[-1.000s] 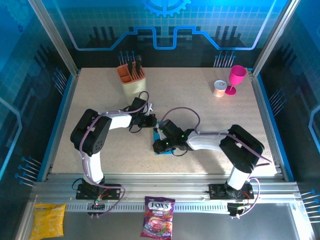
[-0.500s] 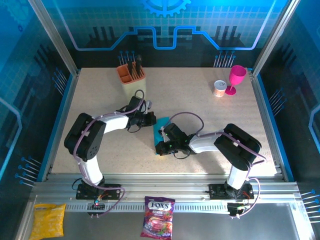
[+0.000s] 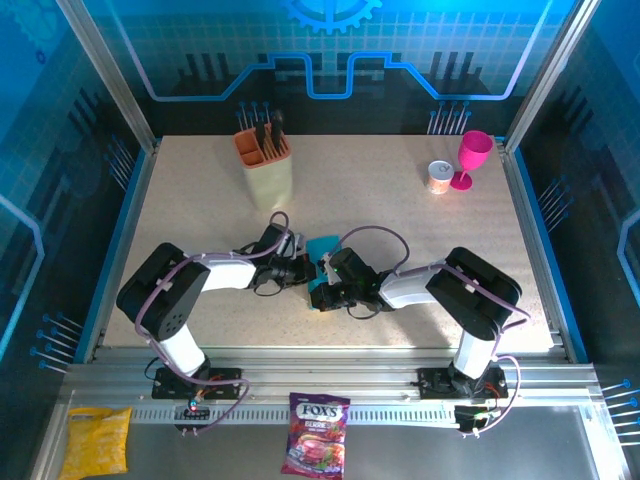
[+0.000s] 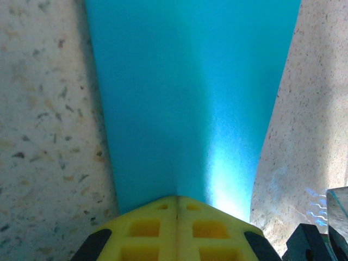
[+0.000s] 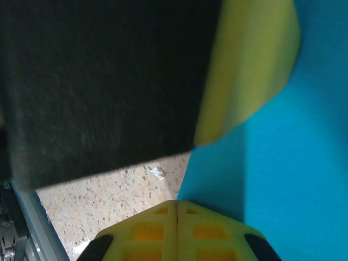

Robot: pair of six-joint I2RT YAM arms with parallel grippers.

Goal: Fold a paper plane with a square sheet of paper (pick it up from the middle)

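Note:
The cyan-blue square sheet of paper (image 3: 322,247) is folded and sits between the two arms at mid-table, partly hidden under them. In the left wrist view the paper (image 4: 190,98) fans out from the yellow tips of my left gripper (image 4: 176,198), a crease running straight into the shut seam, and it casts a shadow on the table. My left gripper (image 3: 304,272) is shut on it. My right gripper (image 5: 176,203) is shut, its tips at the paper's (image 5: 283,179) near edge. The left gripper's yellow finger (image 5: 250,65) hangs just beyond it. My right gripper (image 3: 320,292) almost touches the left one.
A beige utensil holder (image 3: 266,165) stands at the back left. A pink goblet (image 3: 473,157) and a small can (image 3: 438,177) stand at the back right. A candy bag (image 3: 318,432) and a yellow packet (image 3: 96,441) lie off the table in front.
My left gripper has slid toward the near edge and up against the right gripper, its elbow dropping outward. The paper's far part still lies behind both grippers. The right gripper has barely shifted.

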